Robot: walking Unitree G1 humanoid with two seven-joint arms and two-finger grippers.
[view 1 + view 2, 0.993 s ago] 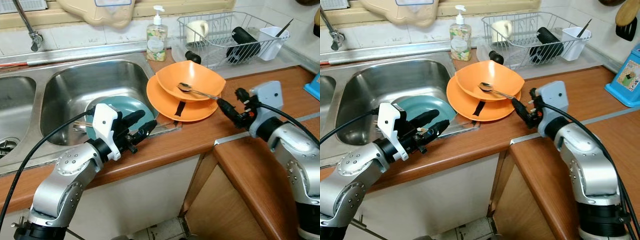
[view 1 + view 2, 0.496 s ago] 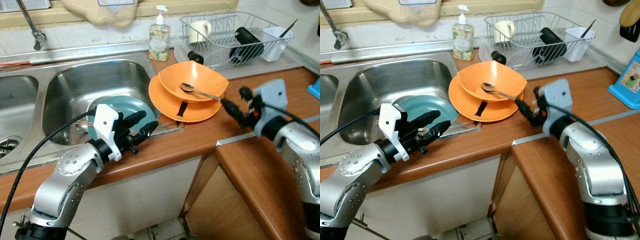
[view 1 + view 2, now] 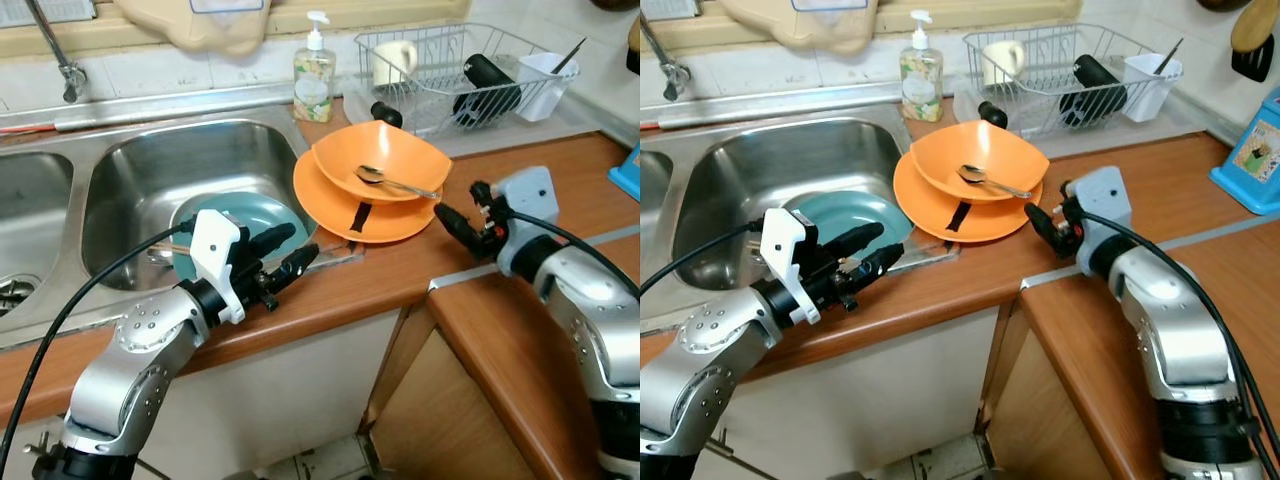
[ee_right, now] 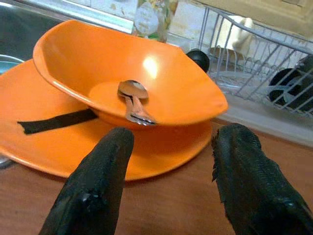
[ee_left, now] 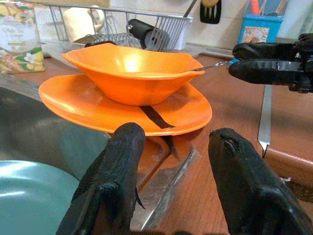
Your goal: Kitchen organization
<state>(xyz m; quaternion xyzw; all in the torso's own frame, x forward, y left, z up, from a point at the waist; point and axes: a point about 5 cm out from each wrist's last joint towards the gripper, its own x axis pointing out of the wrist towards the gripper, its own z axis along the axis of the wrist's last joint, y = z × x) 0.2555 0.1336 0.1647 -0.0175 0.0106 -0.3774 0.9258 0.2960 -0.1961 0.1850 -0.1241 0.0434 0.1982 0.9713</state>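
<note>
Where right claw [image 3: 455, 212] gapes, spoon [image 3: 385, 180] lies just beyond.

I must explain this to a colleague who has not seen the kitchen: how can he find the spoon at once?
Start at the steel sink. Just to its right, on the wooden counter, an orange bowl sits on an orange plate. The spoon lies inside that bowl, handle over the rim: the one shiny metal thing among the orange dishes.

A spoon [image 3: 990, 181] lies in the orange bowl [image 3: 975, 160] stacked on an orange plate [image 3: 940, 210].
</note>
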